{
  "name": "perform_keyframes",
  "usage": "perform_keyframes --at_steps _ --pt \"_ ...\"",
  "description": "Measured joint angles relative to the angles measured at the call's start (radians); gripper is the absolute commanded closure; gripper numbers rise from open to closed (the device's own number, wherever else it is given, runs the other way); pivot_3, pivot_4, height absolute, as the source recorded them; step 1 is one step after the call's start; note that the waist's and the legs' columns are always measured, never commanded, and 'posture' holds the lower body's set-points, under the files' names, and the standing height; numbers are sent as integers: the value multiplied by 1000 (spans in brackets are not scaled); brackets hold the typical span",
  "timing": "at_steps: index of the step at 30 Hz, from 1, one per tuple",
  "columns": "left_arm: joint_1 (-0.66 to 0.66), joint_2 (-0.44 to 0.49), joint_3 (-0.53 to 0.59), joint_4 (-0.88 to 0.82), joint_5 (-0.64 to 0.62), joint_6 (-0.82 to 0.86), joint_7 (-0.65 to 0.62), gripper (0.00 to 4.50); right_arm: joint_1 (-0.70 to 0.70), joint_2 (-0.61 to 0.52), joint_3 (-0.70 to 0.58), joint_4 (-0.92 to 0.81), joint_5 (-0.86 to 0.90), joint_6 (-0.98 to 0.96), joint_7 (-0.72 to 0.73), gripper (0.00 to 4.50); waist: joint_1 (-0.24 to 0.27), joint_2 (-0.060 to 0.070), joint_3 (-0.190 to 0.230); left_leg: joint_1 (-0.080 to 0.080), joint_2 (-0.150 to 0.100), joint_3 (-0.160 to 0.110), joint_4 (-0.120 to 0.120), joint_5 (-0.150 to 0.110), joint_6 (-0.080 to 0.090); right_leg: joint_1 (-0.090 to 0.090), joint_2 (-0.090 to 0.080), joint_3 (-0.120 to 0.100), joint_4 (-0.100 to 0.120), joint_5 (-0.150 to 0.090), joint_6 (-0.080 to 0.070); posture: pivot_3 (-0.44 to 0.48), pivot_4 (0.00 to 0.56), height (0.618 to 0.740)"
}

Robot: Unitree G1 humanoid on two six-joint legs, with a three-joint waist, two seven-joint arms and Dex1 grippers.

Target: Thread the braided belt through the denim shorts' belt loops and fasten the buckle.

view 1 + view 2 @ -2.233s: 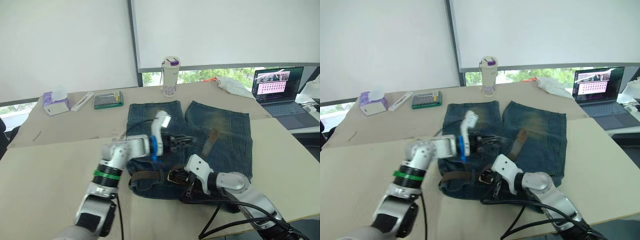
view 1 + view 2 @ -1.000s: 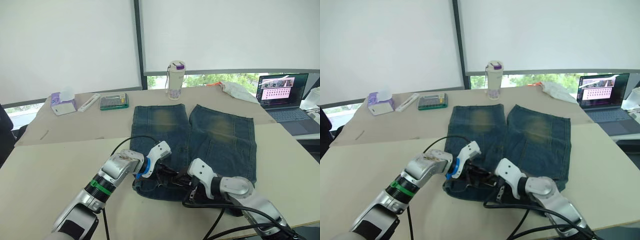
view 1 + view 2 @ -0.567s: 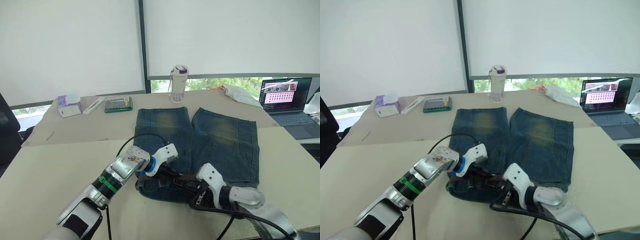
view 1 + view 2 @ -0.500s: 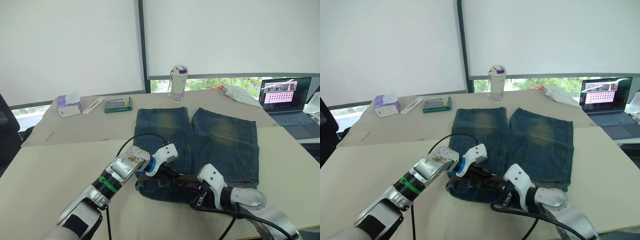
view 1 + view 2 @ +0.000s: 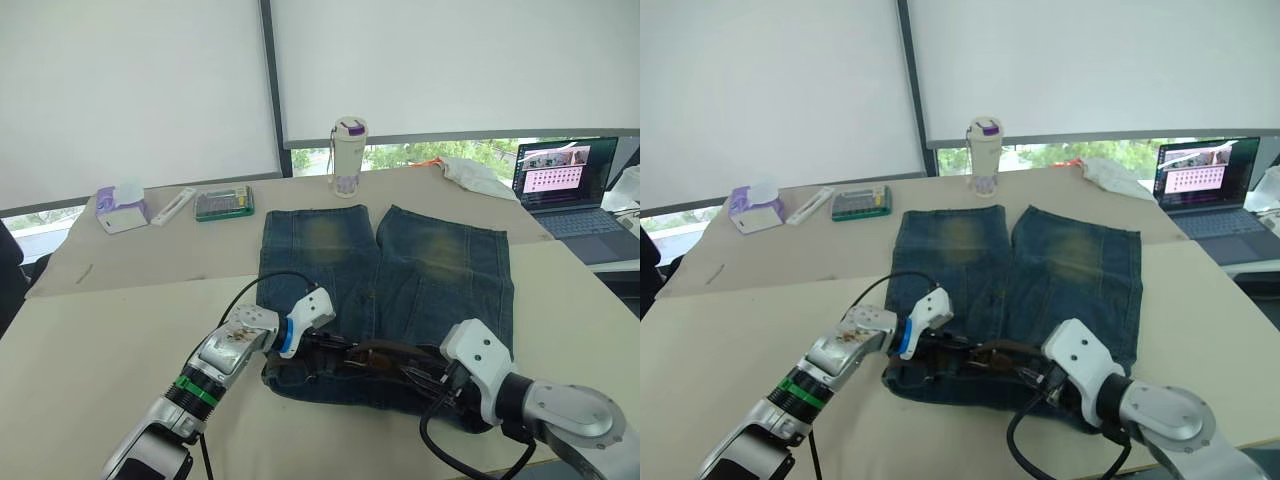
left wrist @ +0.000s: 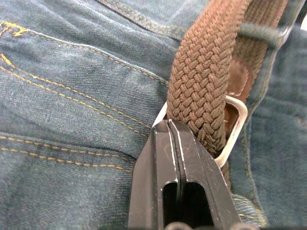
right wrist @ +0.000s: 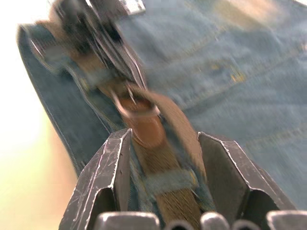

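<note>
Beige tabletop (image 5: 90,340) under white window blinds, with the denim shorts (image 5: 440,270) spread flat, legs pointing toward the window and waistband nearest the robot. At the waistband, the left gripper (image 6: 176,139) has its two black fingers pressed together, tips against the silver buckle (image 6: 236,122), where the braided belt (image 6: 204,81) passes through the frame; whether they pinch any of it cannot be told. A belt loop (image 6: 261,34) crosses the strap just beyond. The right gripper (image 7: 165,143) holds its fingers wide apart, straddling the belt without touching it, with another denim loop (image 7: 169,182) over the strap between them. From the head views the belt lies along the waistband between the two grippers, so threading looks largely done and the strap has entered the buckle; seating the prong and tucking the free end appear to remain, though the prong itself cannot be made out. Compared with two seconds earlier, the loose brown belt end that lay up on the right leg is gone from there, the left gripper has dropped from a raised pose onto the waistband, and the right gripper has drawn back toward the shorts' right side. Farther off stand a lidded tumbler (image 5: 347,155), a tissue box (image 5: 120,208) and an open laptop (image 5: 560,185).
</note>
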Motion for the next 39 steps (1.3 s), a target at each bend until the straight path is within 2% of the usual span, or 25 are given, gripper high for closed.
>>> perform_keyframes --at_steps 5,8,15,17,22,23,33,36,39 --pt "-24 7 83 -32 -59 60 -6 4500 66 -65 9 36 -87 -13 -21 2041 1 0 3 -1 0 0 0 0 0 0 0 0 -1 0 0 0 150 740" --pt "-55 38 105 -92 -84 77 -31 3665 89 -84 6 72 -139 -28 -38 2013 -2 0 4 -1 1 0 0 1 -1 0 1 0 -1 0 -1 0 150 740" --pt "-83 61 63 -215 -77 32 -85 1279 152 -81 -25 92 -162 -78 -26 2013 -1 1 5 0 1 0 0 1 -1 1 1 0 -1 0 -1 0 150 740" --pt "-92 58 41 -235 -62 6 -90 626 155 -81 -26 101 -165 -89 -24 2585 -1 1 6 0 1 0 0 1 -1 1 1 0 -1 0 -1 0 150 740" --pt "-144 30 -23 -228 -10 -82 -110 602 184 -81 -47 102 -169 -96 -9 4270 2 1 6 0 0 1 0 1 -1 1 1 0 -1 1 -1 0 150 740" --pt "-162 17 -33 -207 1 -105 -118 602 189 -83 -50 102 -174 -98 -5 4483 4 1 6 0 0 1 0 1 -1 1 1 0 -1 1 -1 0 150 740" --pt "-349 -143 -150 2 124 -308 -175 602 18 -141 -30 100 -168 -93 49 4483 1 2 7 -1 0 2 0 2 0 1 1 -1 -1 1 -1 0 150 740" --pt "-390 -177 -173 80 167 -371 -183 1429 -72 -168 16 103 -163 -81 71 4500 -4 2 7 -1 0 2 0 2 0 2 2 -1 -1 1 -1 0 150 740" --pt "-399 -202 -195 130 207 -430 -189 2442 -127 -170 50 103 -161 -61 79 4500 -5 2 7 -1 0 2 0 2 0 1 2 -1 -1 1 -1 0 150 740"
